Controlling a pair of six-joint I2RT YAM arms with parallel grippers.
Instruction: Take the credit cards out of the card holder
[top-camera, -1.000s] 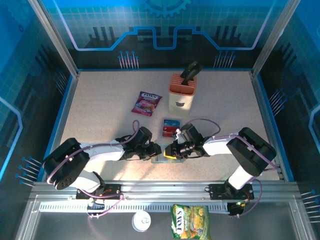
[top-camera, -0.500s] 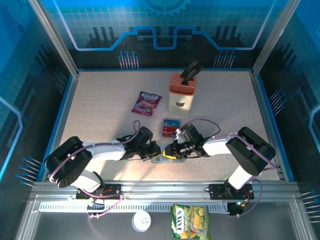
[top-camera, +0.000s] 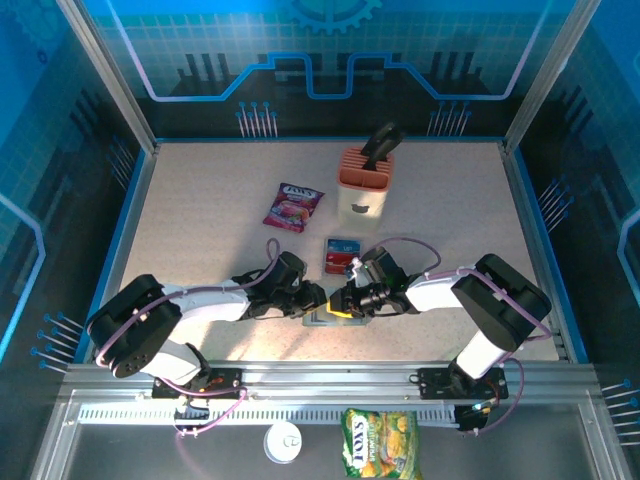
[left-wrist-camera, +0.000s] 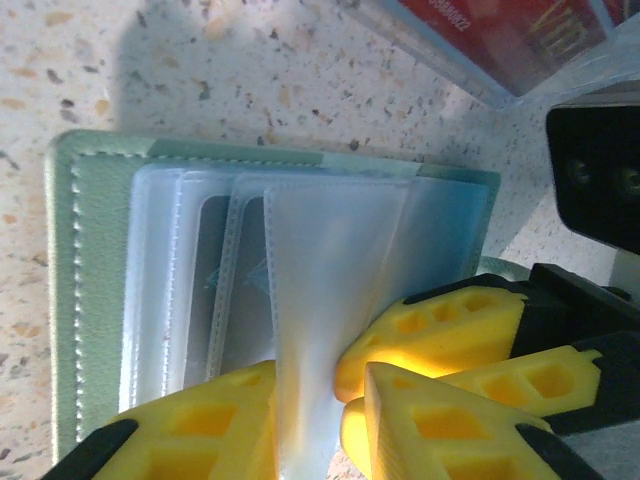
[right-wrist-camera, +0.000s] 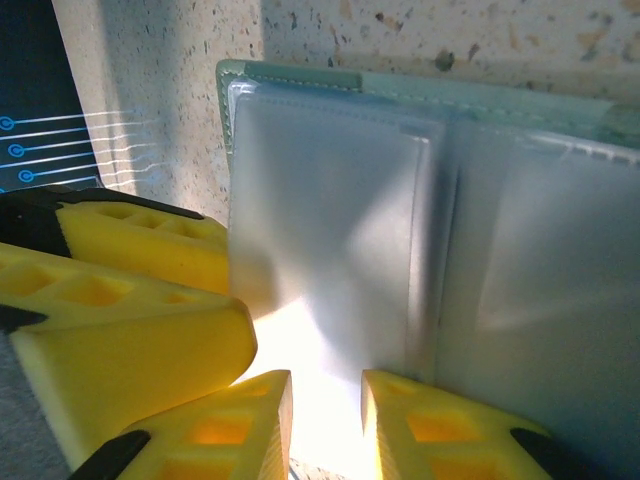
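A clear plastic box with red and blue contents lies just beyond the small grey-green folding card holder (top-camera: 324, 319), which sits spread open on the speckled table (top-camera: 200, 230). Both claws crowd its middle. The left gripper (top-camera: 311, 300) has its jaws a little apart around a raised clear plastic sleeve (left-wrist-camera: 320, 280), and the right gripper (top-camera: 341, 301) shows a narrow gap at that sleeve. Clamped or not, I cannot tell. This looks like the sleeve-checking step. Next comes parting the pages cleanly, since the pockets look mostly empty, with grey shapes unclear.
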